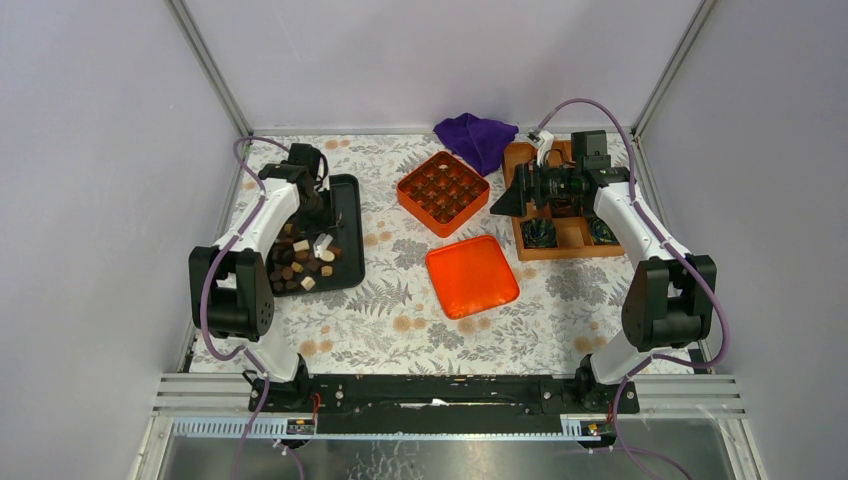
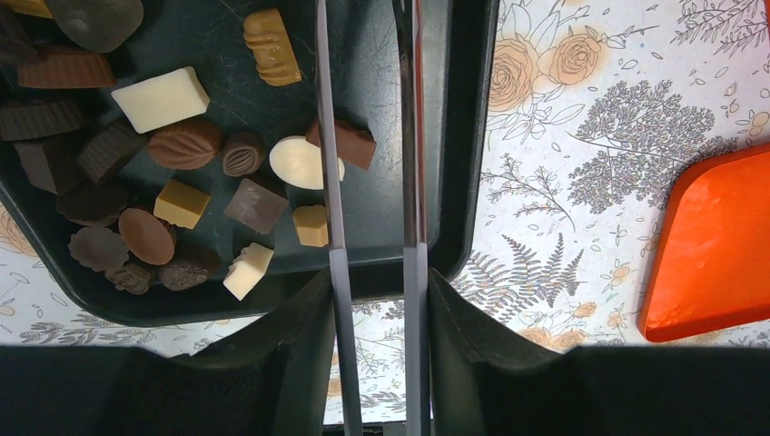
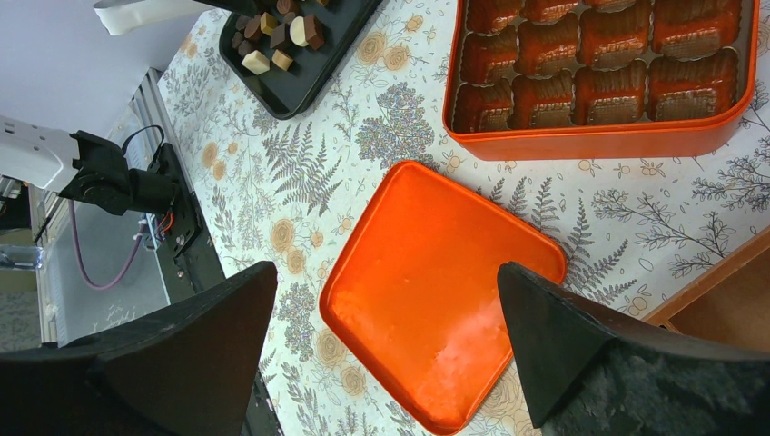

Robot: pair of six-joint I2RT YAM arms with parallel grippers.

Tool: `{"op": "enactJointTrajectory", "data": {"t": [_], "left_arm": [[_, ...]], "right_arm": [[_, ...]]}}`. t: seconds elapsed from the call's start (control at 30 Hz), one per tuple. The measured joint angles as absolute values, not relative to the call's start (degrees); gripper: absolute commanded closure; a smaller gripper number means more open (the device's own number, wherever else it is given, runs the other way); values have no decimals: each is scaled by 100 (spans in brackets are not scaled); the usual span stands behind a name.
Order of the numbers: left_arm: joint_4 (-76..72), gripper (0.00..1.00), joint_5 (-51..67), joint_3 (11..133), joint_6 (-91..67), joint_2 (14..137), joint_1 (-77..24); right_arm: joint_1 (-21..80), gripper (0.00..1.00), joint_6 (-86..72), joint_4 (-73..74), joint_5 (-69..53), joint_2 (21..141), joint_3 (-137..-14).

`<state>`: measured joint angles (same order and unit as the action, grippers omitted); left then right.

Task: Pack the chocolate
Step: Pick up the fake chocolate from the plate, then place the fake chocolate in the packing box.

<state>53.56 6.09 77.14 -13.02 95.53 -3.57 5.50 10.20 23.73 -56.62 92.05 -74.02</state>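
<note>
Many small chocolates (image 1: 300, 265), dark brown, light brown and cream-white, lie in a black tray (image 1: 345, 190) at the left. My left gripper (image 1: 318, 232) hovers over the tray. In the left wrist view its fingers hold metal tongs, whose thin arms (image 2: 363, 18) stand apart. The left blade crosses a brown piece (image 2: 354, 145) beside a white oval piece (image 2: 295, 162). The orange box (image 1: 443, 192) with a grid of cells sits at mid-back. My right gripper (image 3: 386, 291) is open wide and empty by the left edge of the wooden tray, next to the box wall (image 3: 599, 141).
The orange lid (image 1: 471, 275) lies flat in front of the box. A purple cloth (image 1: 477, 138) lies at the back. A wooden tray (image 1: 565, 238) at the right holds dark crinkled wrappers (image 1: 541, 233). The floral cloth covers the table.
</note>
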Motion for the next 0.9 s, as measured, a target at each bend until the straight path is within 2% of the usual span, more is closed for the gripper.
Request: {"op": "enactJointTrajectory", "data": {"t": [0.17,0.3,0.67,0.9], "left_arm": [[5360,86,626,7714,-1264,9553,-357],[5360,98,657,7714,-1267,9553,-353],[5345,100,987,7714,-1374,9223,-331],[4530,100,2322,7325,-1868,8589,-331]], "right_arm": [[550,0,1020,2370,-5662,9205,-7402],[550,0,1020,2370,-5662,9205,-7402],[550,0,1017,2373,-5669,9205,-7402],[550,0,1009,2370,-5710,9205,-7402]]}}
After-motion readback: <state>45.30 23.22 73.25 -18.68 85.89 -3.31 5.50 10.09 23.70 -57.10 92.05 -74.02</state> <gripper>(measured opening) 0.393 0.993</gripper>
